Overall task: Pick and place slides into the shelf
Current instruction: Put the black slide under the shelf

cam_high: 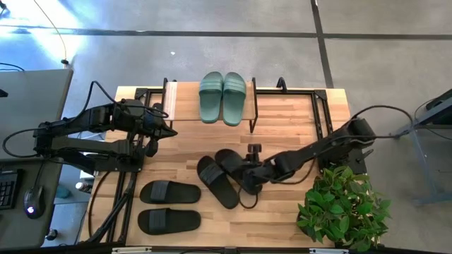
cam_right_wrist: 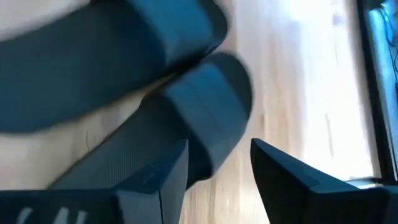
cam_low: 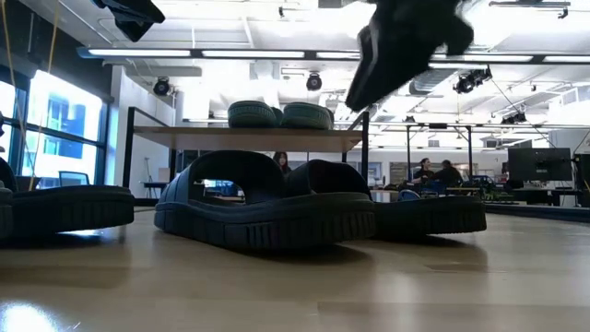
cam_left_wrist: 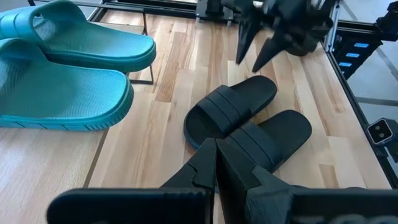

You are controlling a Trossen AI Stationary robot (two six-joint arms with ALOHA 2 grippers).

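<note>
The sage-green pair lies sole-down on the shelf's wooden top board, and in the low view the pair sits on the board. One black pair lies mid-table, its two slides side by side and touching. A second black pair lies near the front-left. My right gripper hangs open above the mid-table pair; in its wrist view its fingers stand over one slide's strap. My left gripper waits shut by the shelf's left end.
A potted plant stands at the table's front-right corner, close under my right arm. Black metal frame rails run along the table's far and right sides. Bare wood lies between the shelf and the mid-table slides. People sit in the room beyond.
</note>
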